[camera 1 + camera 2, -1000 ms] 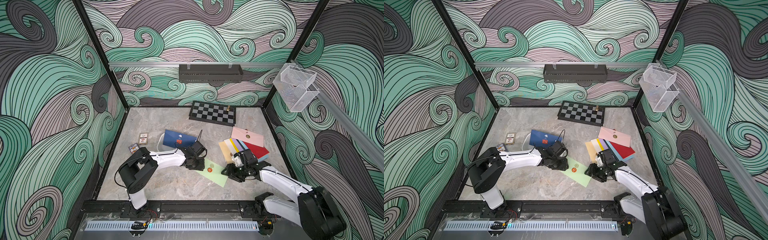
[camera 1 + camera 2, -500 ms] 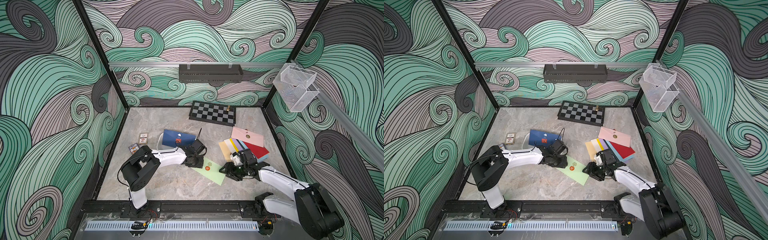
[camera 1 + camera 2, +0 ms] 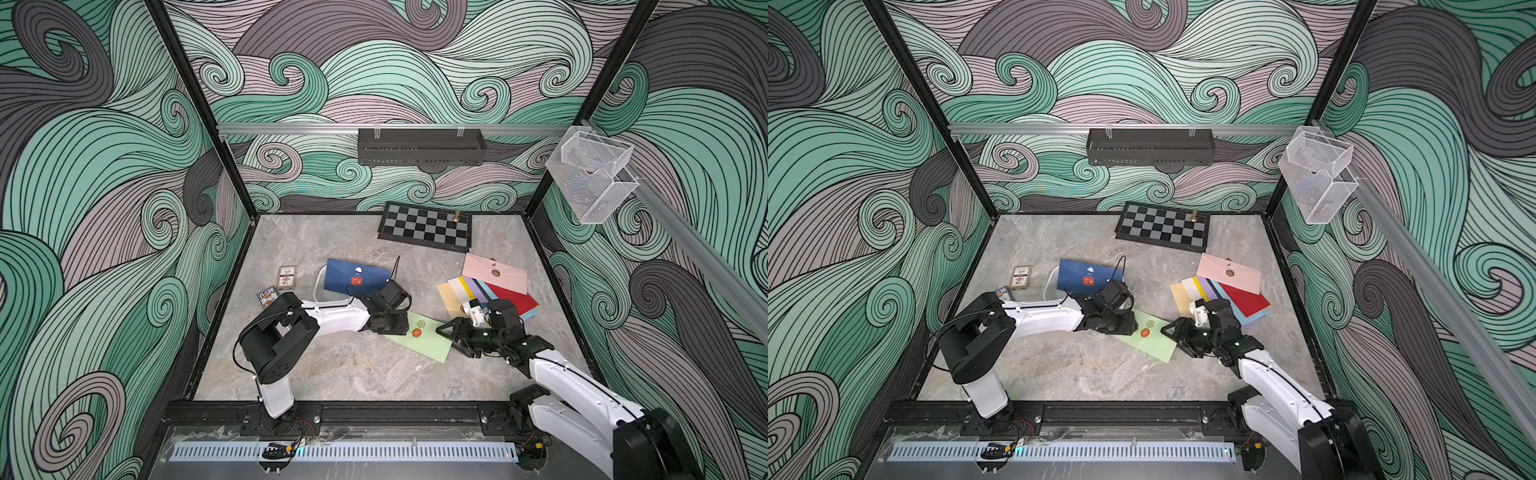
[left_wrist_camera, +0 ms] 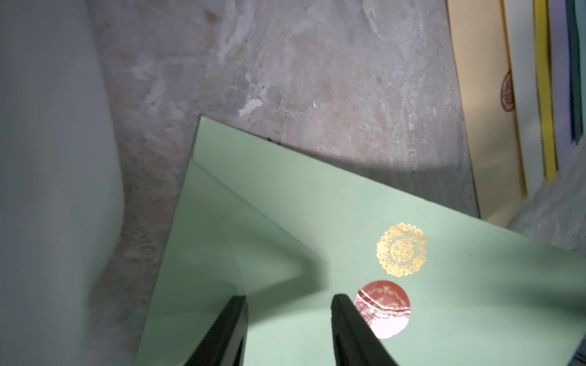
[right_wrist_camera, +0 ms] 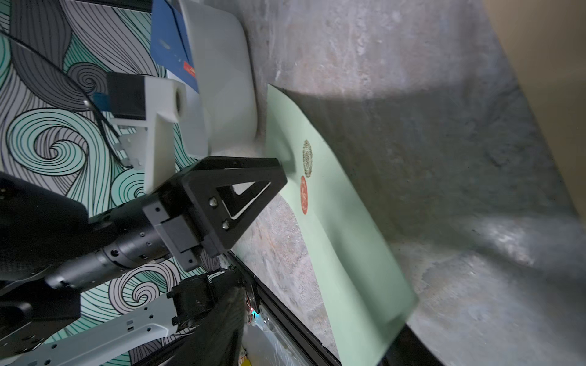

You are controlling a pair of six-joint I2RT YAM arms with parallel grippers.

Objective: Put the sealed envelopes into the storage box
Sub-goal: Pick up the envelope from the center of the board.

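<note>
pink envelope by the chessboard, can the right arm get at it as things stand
Probably yes: the pink envelope lies uncovered atop the fanned stack, close beside the right arm, nothing between them.

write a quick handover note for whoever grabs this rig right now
Left pincer: open, tips over one end of the green envelope, which sits beside the storage box.
Right pincer: at that envelope's opposite end; grip unclear.
Done: the navy envelope rests across the storage box, overhanging its rim.
Left: the green envelope, then the pink envelope and the fanned stack beneath it, near the right arm.
</note>
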